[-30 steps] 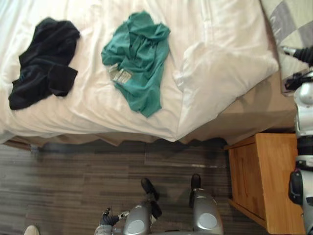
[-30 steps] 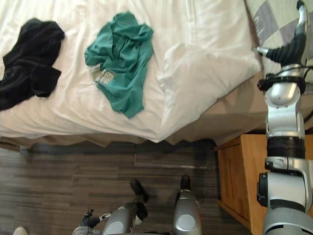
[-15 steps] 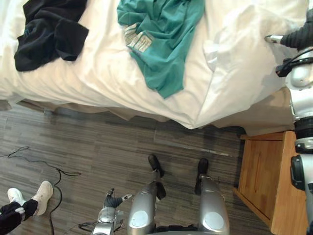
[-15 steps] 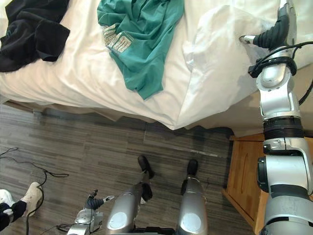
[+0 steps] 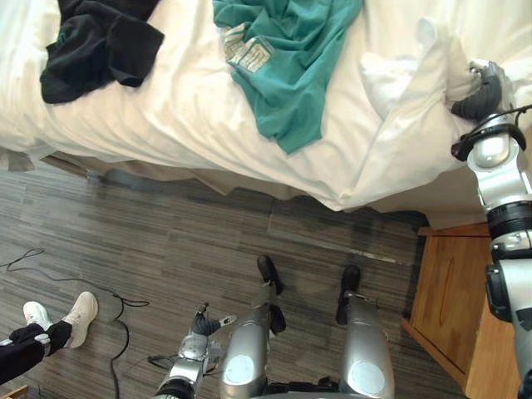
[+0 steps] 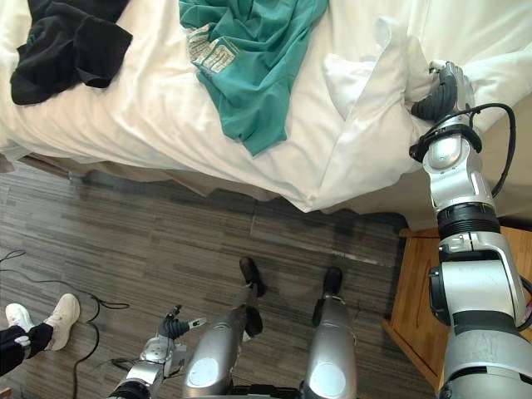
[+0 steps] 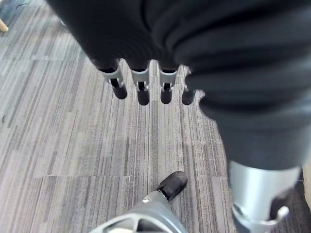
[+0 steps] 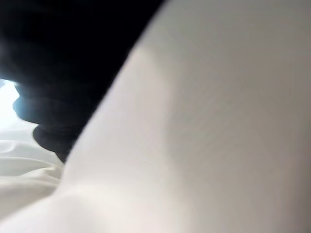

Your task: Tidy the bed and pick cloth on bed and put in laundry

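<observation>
On the bed's white duvet [image 5: 191, 108] lie a teal garment [image 5: 287, 58] at the middle and a black garment [image 5: 96, 41] at the far left. My right hand [image 6: 440, 90] is at the duvet's turned-back fold [image 6: 374, 91] near the bed's right corner. Its fingers are curled into the white cloth, which bunches up against it. White cloth lies right against the hand [image 8: 58, 97] in the right wrist view. My left hand [image 7: 141, 87] hangs low over the wooden floor [image 7: 73, 145] with straight fingers and holds nothing.
A wooden bedside cabinet [image 5: 465, 332] stands right of my legs, below the bed's corner. A person's white shoes [image 5: 62, 316] show on the floor at the lower left. Dark plank floor runs along the bed's near edge.
The view has tipped down and the bed has slid up. My right hand came down from near the pillow onto the duvet fold and curled, and the fold has bunched up.
</observation>
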Controlling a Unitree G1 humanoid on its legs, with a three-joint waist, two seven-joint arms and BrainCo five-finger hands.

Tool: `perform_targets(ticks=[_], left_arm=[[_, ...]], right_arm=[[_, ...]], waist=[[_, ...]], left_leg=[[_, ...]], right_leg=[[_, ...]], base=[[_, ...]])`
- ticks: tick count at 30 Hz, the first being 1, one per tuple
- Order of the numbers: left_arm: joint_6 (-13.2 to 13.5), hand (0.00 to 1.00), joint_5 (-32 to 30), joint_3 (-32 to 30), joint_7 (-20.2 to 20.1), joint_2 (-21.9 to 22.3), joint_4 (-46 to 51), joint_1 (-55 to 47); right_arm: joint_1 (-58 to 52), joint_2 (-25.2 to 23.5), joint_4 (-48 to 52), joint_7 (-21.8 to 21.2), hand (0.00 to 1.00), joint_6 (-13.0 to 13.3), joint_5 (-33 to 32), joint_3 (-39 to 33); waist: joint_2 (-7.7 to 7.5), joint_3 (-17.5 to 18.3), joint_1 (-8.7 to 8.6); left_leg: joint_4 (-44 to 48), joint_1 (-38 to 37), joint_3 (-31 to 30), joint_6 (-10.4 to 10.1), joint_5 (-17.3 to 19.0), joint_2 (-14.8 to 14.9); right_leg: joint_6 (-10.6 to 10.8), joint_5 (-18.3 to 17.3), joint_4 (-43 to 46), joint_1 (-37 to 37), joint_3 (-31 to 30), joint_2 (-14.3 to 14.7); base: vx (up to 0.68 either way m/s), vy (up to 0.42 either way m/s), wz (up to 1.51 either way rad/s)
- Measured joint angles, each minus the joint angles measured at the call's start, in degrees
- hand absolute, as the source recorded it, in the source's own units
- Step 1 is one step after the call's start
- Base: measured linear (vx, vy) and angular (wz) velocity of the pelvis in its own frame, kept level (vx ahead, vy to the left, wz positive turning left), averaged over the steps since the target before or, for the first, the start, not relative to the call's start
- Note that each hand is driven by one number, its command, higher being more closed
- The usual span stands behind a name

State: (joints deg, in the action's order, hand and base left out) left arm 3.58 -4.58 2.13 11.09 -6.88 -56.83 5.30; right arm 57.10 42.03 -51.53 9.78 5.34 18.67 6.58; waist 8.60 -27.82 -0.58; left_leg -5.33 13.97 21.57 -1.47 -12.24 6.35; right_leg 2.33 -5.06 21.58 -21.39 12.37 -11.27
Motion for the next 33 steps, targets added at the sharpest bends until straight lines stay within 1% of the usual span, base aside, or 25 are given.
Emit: perform_targets(ticks=[2, 5, 8, 10, 12, 13, 14, 15, 16, 17, 18, 20, 23, 25, 27, 28, 29, 30, 31, 33], left_arm=[[0.0, 0.0, 0.0, 0.0, -0.6, 0.0, 0.0, 0.0], [0.0, 0.0, 0.0, 0.0, -1.2, 0.0, 0.1, 0.0], [-0.1, 0.0, 0.0, -0.3, -2.1, 0.0, 0.5, 0.0], [-0.3, 0.0, -0.1, -0.6, -2.4, 0.0, 0.6, -0.3], [-0.7, 0.0, -0.4, -0.8, -2.6, 0.0, 0.7, -0.9], [-0.8, 0.0, -0.9, -1.9, -3.3, 0.1, 1.1, -2.4], [-1.0, 0.0, -1.5, -3.0, -3.6, 0.0, 1.2, -3.5], [-1.2, 0.0, -1.9, -3.4, -3.6, 0.0, 1.2, -3.8], [-1.3, 0.0, -2.6, -4.4, -3.7, 0.0, 1.3, -4.6], [-1.7, 0.0, -3.0, -5.0, -3.7, 0.0, 1.3, -5.1], [-1.9, 0.0, -3.1, -5.0, -3.8, 0.0, 1.2, -5.4], [-2.2, 0.0, -4.2, -5.7, -4.6, 0.2, 1.1, -6.6], [-3.1, 0.0, -5.1, -8.8, -4.8, 1.6, 0.9, -7.0], [-3.3, 0.0, -5.1, -9.9, -4.8, 2.1, 0.6, -7.0], [-3.2, 0.0, -5.1, -11.0, -4.8, 2.8, 0.6, -7.1], [-3.3, 0.0, -5.1, -11.9, -4.8, 3.0, 0.6, -7.2], [-3.3, 0.0, -5.1, -12.0, -4.8, 3.1, 0.6, -7.2], [-3.2, 0.0, -5.1, -12.9, -4.8, 3.3, 0.8, -7.6], [-3.3, 0.0, -5.1, -13.7, -4.8, 3.4, 0.8, -8.2], [-3.3, 0.0, -5.1, -14.2, -4.8, 3.3, 0.8, -8.9]], right_arm=[[-0.2, 0.0, -0.1, -0.7, 1.0, 0.0, 0.0, -0.2], [-2.8, -0.1, 0.5, -1.9, 1.0, -0.1, 0.0, -2.7], [-8.4, -0.2, 4.4, -2.4, 1.0, -0.2, -0.1, -5.3], [-12.1, -1.3, 7.2, -2.5, 1.0, -0.2, -0.4, -7.3], [-16.1, -2.3, 8.7, -2.8, 1.0, -0.2, -0.8, -8.5], [-18.9, -3.6, 9.2, -3.5, 1.0, -0.2, -1.2, -9.7], [-21.7, -4.3, 9.4, -4.0, 0.0, -0.2, -1.3, -10.7], [-23.2, -4.6, 9.4, -4.2, 0.0, -0.2, -1.3, -11.6], [-25.8, -5.4, 9.3, -4.6, 0.0, -0.3, -1.3, -13.5], [-28.5, -5.9, 9.2, -4.8, 0.0, -0.3, -1.3, -15.2], [-29.8, -6.0, 9.1, -4.9, 0.0, -0.3, -1.3, -16.0], [-35.0, -7.4, 8.3, -4.9, 0.0, -0.4, -1.8, -22.8], [-39.2, -8.7, 8.3, -4.9, 0.0, -0.5, -5.2, -30.3], [-39.7, -10.0, 9.1, -4.9, 0.0, -0.6, -7.5, -33.8], [-41.6, -11.5, 9.0, -4.8, 0.0, -1.9, -8.9, -37.7], [-43.3, -12.5, 8.6, -4.4, 0.0, -3.5, -10.1, -41.1], [-44.2, -12.7, 8.5, -4.2, 0.0, -4.1, -11.0, -42.6], [-46.1, -13.0, 8.5, -3.5, 0.0, -5.1, -12.3, -45.7], [-47.2, -13.0, 8.5, -2.6, 0.0, -5.9, -13.8, -48.7], [-48.4, -12.9, 8.6, -1.0, 0.0, -5.9, -15.6, -52.6]], waist=[[0.0, 0.0, -0.01], [-0.02, 0.0, -0.03], [-0.24, 0.1, -0.16], [-0.92, 0.5, -0.45], [-1.98, 1.2, -0.69], [-3.23, 2.8, -0.88], [-4.16, 4.3, -0.94], [-4.48, 4.8, -1.08], [-5.18, 5.5, -1.33], [-5.45, 6.2, -1.64], [-5.51, 6.8, -1.74], [-5.5, 8.6, -2.47], [-5.29, 9.7, -3.31], [-5.17, 10.4, -3.36], [-5.24, 10.8, -3.37], [-5.31, 11.0, -3.4], [-5.3, 11.0, -3.43], [-5.32, 11.1, -3.77], [-5.38, 11.2, -4.72], [-5.61, 11.4, -5.56]], left_leg=[[0.0, -0.5, -0.1, 0.1, -0.1, -0.1], [0.0, -2.0, -0.2, 0.1, -0.1, -0.3], [0.0, -3.8, -0.2, 0.1, -0.1, -0.4], [0.0, -4.8, -0.1, 0.0, 0.0, -0.5], [0.0, -6.2, 0.0, -0.2, 0.2, -0.4], [0.0, -6.6, 0.4, -0.7, 0.5, -0.4], [0.0, -7.1, 0.8, -1.1, 0.8, -0.4], [0.0, -7.6, 0.9, -1.1, 0.9, -0.4], [0.0, -8.8, 1.4, -1.6, 1.3, -0.5], [0.0, -9.7, 2.1, -1.7, 1.6, -0.5], [0.0, -9.9, 2.2, -1.5, 1.7, -0.5], [0.0, -10.4, 2.6, -1.5, 2.0, -0.4], [0.0, -11.4, 3.8, -1.1, 2.4, -0.3], [-0.1, -11.9, 4.5, -1.4, 2.7, -0.2], [-0.1, -12.4, 5.0, -1.4, 3.0, 0.0], [-0.1, -12.6, 5.2, -1.4, 3.2, 0.3], [-0.1, -12.7, 5.3, -1.4, 3.2, 0.3], [-0.1, -12.8, 5.4, -1.4, 3.3, 0.3], [-0.1, -12.8, 5.7, -1.3, 3.5, 0.3], [-0.1, -13.2, 6.5, -1.6, 3.7, 0.4]], right_leg=[[0.0, -0.2, 0.3, 0.3, 0.0, -0.2], [0.1, -0.2, 0.2, 2.0, 0.0, -0.3], [0.4, -0.4, 0.1, 3.9, 0.0, -0.5], [0.6, -0.5, 0.0, 4.8, -0.2, -0.5], [0.7, -0.8, 0.0, 6.1, -0.2, -0.5], [0.7, -0.9, -0.3, 6.3, -0.5, -0.5], [0.8, -1.0, -0.7, 6.8, -0.9, -0.3], [0.8, -1.0, -0.9, 7.3, -1.1, -0.3], [1.0, -1.1, -1.2, 8.3, -1.5, -0.4], [1.2, -1.2, -1.8, 9.2, -2.0, -0.2], [1.6, -1.4, -2.0, 9.2, -2.3, -0.1], [1.9, -1.4, -2.7, 9.7, -3.2, 0.3], [2.0, -1.3, -3.3, 10.4, -4.0, 0.6], [2.2, -1.2, -3.8, 10.6, -4.8, 0.9], [2.3, -1.1, -4.5, 11.5, -4.8, 1.1], [2.4, -1.1, -4.9, 11.9, -4.8, 1.1], [2.4, -1.0, -5.1, 12.0, -4.8, 1.1], [2.4, -0.8, -5.6, 12.1, -5.0, 1.1], [2.2, -0.4, -5.9, 12.1, -5.3, 1.2], [1.9, -0.1, -6.2, 12.0, -5.9, 1.3]], base=[[0.0, -0.058, 0.02], [0.02, -0.08, 0.02], [0.02, -0.073, 0.0], [0.01, -0.091, -0.04], [0.01, -0.072, -0.04], [0.02, -0.076, -0.13], [0.03, -0.073, -0.14], [0.04, -0.065, -0.16], [0.03, -0.051, -0.18], [0.02, -0.042, -0.2], [0.01, -0.033, -0.19], [0.02, -0.042, -0.13], [0.02, -0.036, -0.14], [0.03, -0.028, -0.2], [0.04, -0.042, -0.05], [0.04, -0.044, -0.02], [0.07, -0.049, -0.08], [0.06, -0.018, -0.13], [0.07, -0.012, -0.14], [0.06, -0.009, -0.22]])
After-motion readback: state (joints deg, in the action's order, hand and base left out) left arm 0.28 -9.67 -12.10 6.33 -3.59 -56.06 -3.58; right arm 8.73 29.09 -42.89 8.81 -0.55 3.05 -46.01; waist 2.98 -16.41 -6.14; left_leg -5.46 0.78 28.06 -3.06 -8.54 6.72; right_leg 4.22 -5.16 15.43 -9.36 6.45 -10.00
